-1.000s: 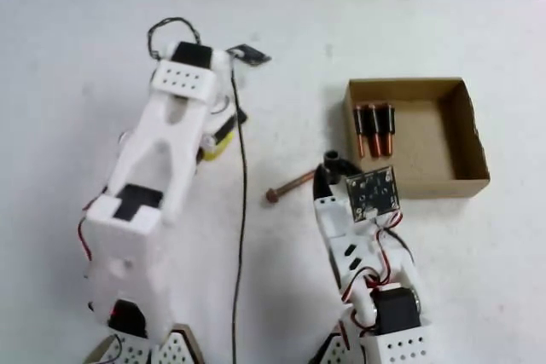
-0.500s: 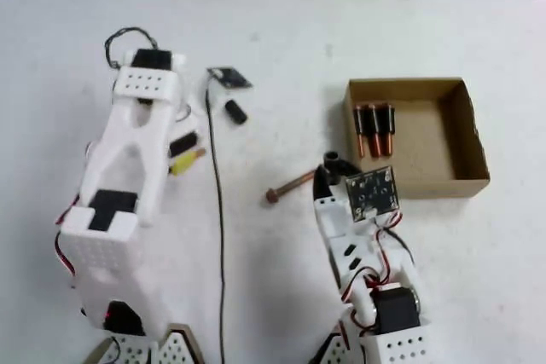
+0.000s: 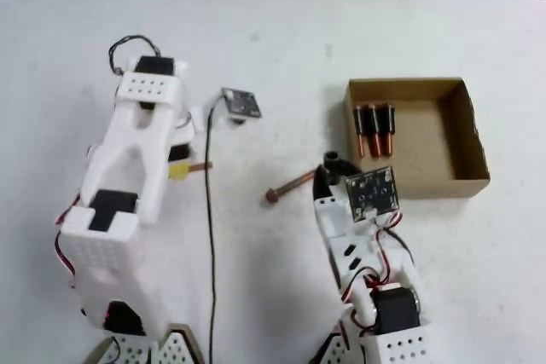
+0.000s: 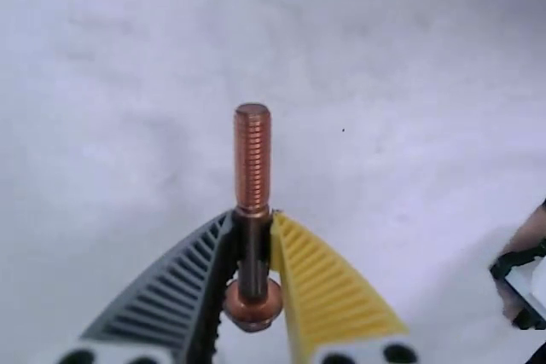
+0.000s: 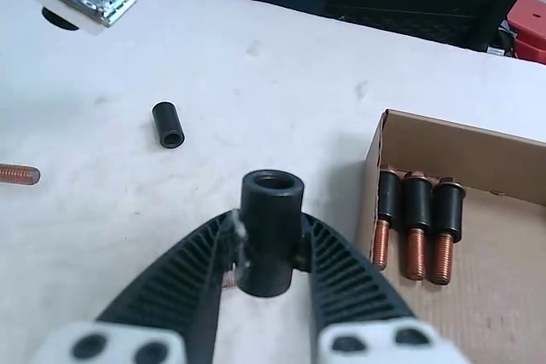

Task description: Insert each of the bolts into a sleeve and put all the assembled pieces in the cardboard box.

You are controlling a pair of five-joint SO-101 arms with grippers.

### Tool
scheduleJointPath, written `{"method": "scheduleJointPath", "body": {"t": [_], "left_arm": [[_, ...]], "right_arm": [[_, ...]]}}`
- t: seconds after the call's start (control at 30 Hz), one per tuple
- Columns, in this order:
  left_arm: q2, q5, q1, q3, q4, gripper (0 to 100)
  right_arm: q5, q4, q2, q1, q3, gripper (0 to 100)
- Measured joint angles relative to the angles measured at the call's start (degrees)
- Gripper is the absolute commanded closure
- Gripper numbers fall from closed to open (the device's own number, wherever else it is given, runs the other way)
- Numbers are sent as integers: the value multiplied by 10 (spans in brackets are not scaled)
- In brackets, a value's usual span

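A white counter (image 3: 281, 31) was spread beneath both arms, with a dark room edge behind it. In the high view, a cardboard box (image 3: 478, 151) was set at the right, and three assembled pieces (image 3: 374, 130) were laid side by side inside it. A spare bolt (image 3: 290, 185) was left lying on the counter just beside the right end effector (image 3: 328, 168).

In the left wrist view, the left end effector (image 4: 253, 219) was closed on a bolt (image 4: 252, 151). It was clamped near the head, so the threaded shank was kept free, judged ready for insertion.

In the right wrist view, a sleeve (image 5: 271, 198) was gripped by its lower part with its bore left exposed, presumably to receive that bolt. A loose sleeve (image 5: 168, 125) was left on the counter, well apart from the box.
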Motion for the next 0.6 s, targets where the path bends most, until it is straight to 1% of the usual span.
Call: {"method": "scheduleJointPath", "body": {"t": [0.1,0.23,0.33,0.47,0.6], "left_arm": [[8,-26,0,0,-15,980],[56,-34,-1,0,-33,980],[65,-35,-1,0,-36,979],[69,-35,-1,0,-36,906],[69,-35,-1,0,-36,904]], "right_arm": [[0,0,0,0,0,981],[0,0,0,0,3,981],[0,0,0,0,4,981],[0,0,0,0,4,981],[0,0,0,0,4,981]]}}
